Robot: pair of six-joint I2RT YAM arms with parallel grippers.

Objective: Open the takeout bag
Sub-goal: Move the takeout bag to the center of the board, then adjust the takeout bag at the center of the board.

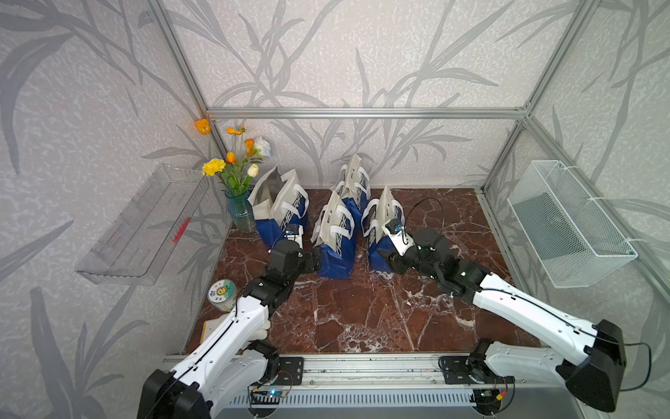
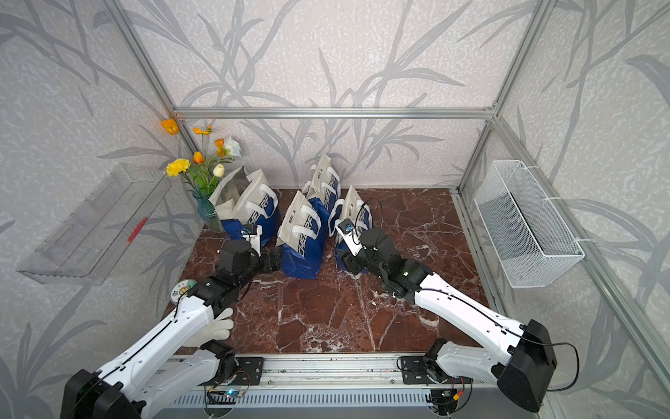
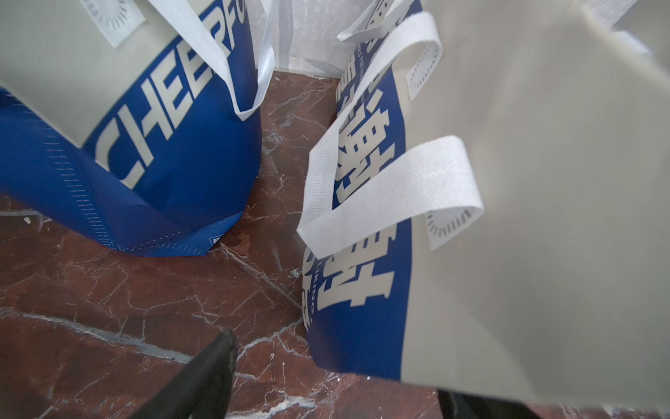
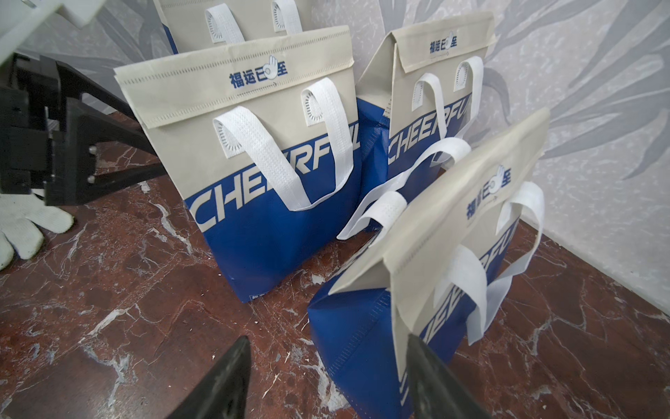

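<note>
1. A robotics lab test cell is shown rather than a lived-in room: the space is boxed in by a bare aluminium frame [image 1: 362, 113], and leaf-patterned wallpaper panels [image 1: 362, 54] are fixed behind it.
2. A left arm [image 1: 232, 326] and a right arm [image 1: 525, 312] are bolted to a metal rail [image 1: 369, 364] at the front edge, and an exposed circuit board [image 1: 270, 393] with loose wiring is seen below it.
3. A home is only imitated: the marble-look worktop [image 1: 362, 319] is dressed with a vase of flowers [image 1: 241, 214], while a wire basket [image 1: 580, 217] and a clear shelf [image 1: 145, 217] are hung on the side walls.
4. Four matching takeout bags [image 1: 337, 232] are stood close together like test props.
</note>
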